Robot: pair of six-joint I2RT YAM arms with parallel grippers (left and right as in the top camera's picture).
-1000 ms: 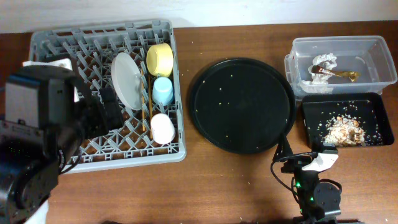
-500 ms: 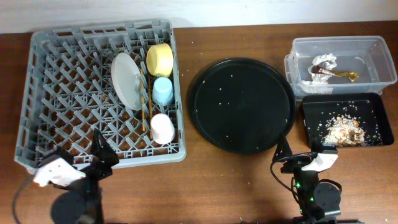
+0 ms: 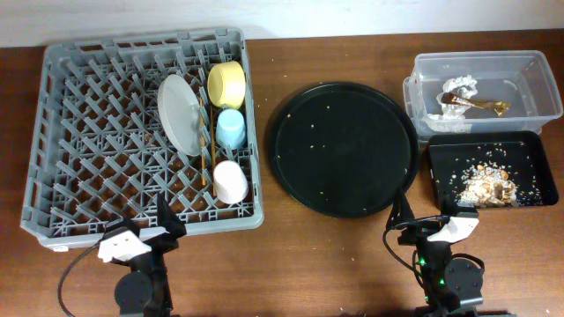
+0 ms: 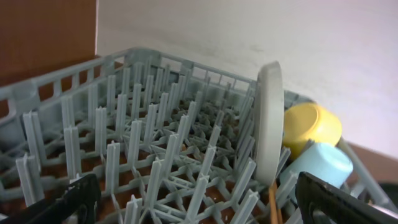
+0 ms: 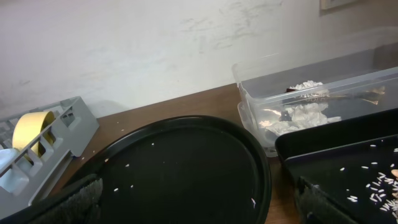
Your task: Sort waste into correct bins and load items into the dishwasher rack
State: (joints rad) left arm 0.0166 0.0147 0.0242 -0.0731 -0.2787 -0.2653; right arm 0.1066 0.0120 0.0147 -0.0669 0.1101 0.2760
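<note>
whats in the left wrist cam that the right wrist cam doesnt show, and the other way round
Only the left wrist: the white plate standing on edge, and the rows of upright pegs inside the grey rack.

Only the right wrist: the round black tray, the clear tub holding crumpled napkins, and the shallow black tray with crumbs in it.

Both: the grey rack and the yellow bowl in it, though the right wrist catches only a corner of the rack.
</note>
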